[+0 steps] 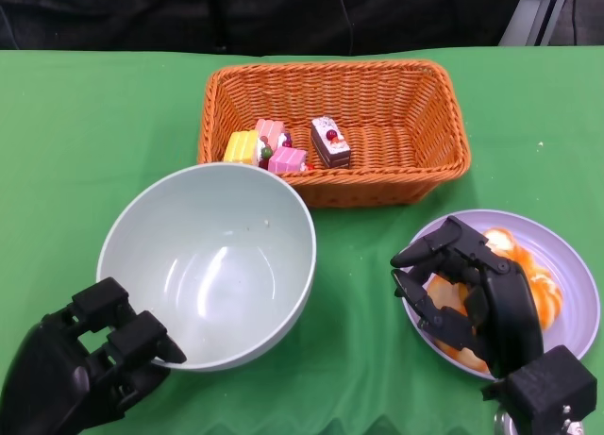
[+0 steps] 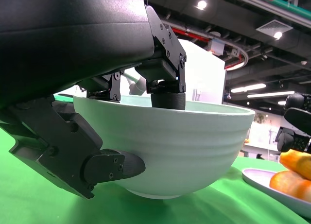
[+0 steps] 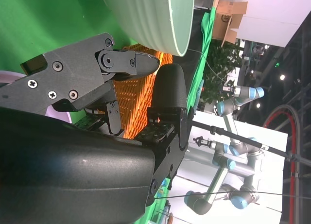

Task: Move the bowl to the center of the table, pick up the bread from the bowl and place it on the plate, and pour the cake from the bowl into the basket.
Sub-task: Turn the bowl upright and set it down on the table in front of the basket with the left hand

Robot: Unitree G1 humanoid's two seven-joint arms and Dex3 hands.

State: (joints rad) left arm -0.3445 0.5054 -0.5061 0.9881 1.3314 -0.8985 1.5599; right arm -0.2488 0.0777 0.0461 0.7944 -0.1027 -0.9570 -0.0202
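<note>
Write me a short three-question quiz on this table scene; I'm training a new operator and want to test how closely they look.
1. True or false: the bowl still has cakes in it.
2. Which hand grips the bowl's rim? A) left hand B) right hand C) neither
3. Fill in: the bread lies on the ____, beneath the right hand.

Key
1. False: the bowl is empty; the cakes lie in the basket.
2. A: the left wrist view shows its fingers over the rim and others against the outer wall.
3. plate
</note>
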